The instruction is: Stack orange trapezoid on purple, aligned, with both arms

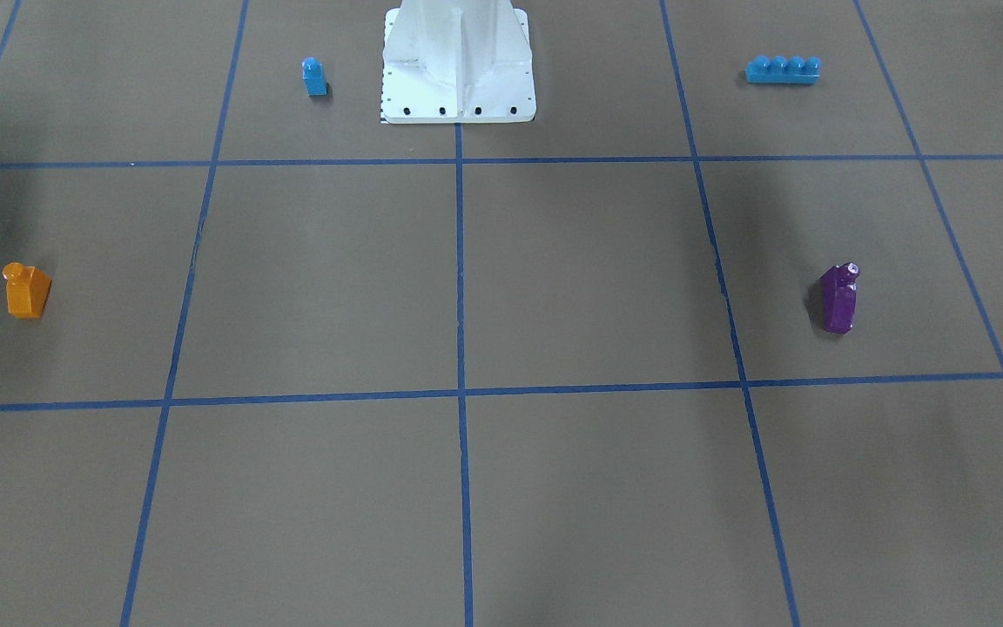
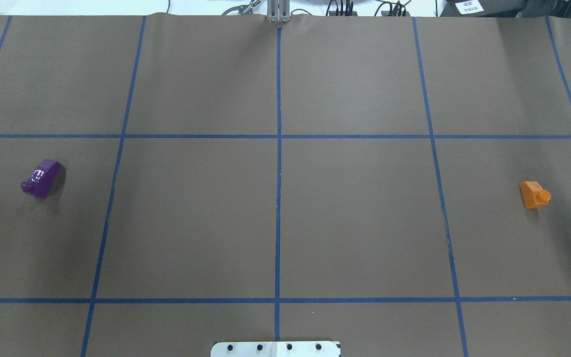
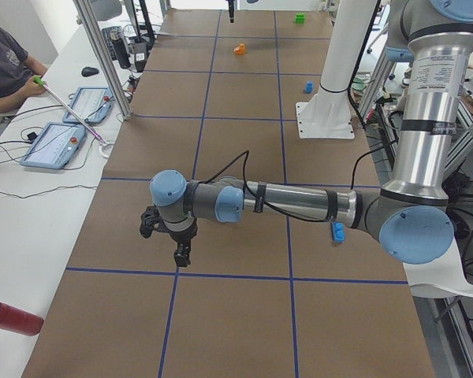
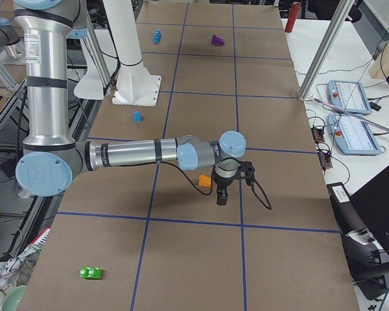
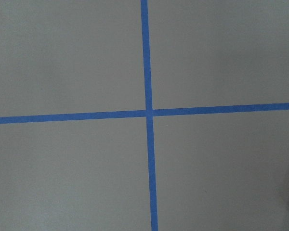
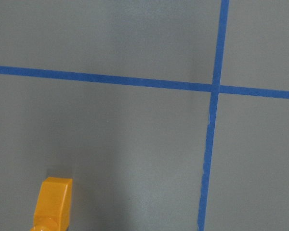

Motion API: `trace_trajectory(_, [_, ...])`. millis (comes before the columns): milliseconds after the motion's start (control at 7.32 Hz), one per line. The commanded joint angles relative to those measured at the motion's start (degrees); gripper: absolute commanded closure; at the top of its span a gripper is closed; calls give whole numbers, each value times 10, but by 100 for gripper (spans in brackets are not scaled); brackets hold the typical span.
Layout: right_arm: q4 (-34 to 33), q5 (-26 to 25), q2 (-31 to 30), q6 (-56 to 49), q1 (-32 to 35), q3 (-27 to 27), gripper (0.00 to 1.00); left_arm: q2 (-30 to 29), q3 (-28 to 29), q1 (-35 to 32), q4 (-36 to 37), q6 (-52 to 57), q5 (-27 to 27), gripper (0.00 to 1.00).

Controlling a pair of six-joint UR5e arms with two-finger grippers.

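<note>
Orange trapezoid (image 2: 533,194), a small glossy plastic toy block with one sloped side and a single round stud, stands upright on the brown paper-covered table (image 2: 355,223). In the overhead view it is at about 3 o'clock from the table's centre. The purple block (image 2: 42,178), a glossy plastic piece of the same sloped shape, stands at about 9 o'clock, well apart from the orange one, with two squares of the blue tape grid (image 2: 279,198) between them.

The grey-and-silver right arm (image 4: 136,154) reaches high over the table. Its black right gripper (image 4: 222,196) points down near the orange trapezoid, which shows at about 7 o'clock in the right wrist view. The left arm (image 3: 292,201) stretches out likewise, with the left gripper (image 3: 180,256) hanging over the paper. How wide either claw stands cannot be told, since only the side views show them.

In the front-facing view, a small blue one-stud block (image 1: 314,77) sits at 9 o'clock of the white base mount (image 1: 458,65), and a long blue four-stud brick (image 1: 783,70) at 3 o'clock.
</note>
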Motion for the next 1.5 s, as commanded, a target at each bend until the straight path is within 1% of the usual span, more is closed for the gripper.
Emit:
trace_trajectory(0, [0, 1, 1, 5, 14, 3, 0, 10, -9, 0, -14, 5, 3, 0])
trace_trajectory(1366, [1, 2, 4, 1, 13, 4, 0, 19, -5, 2, -36, 3, 2, 0])
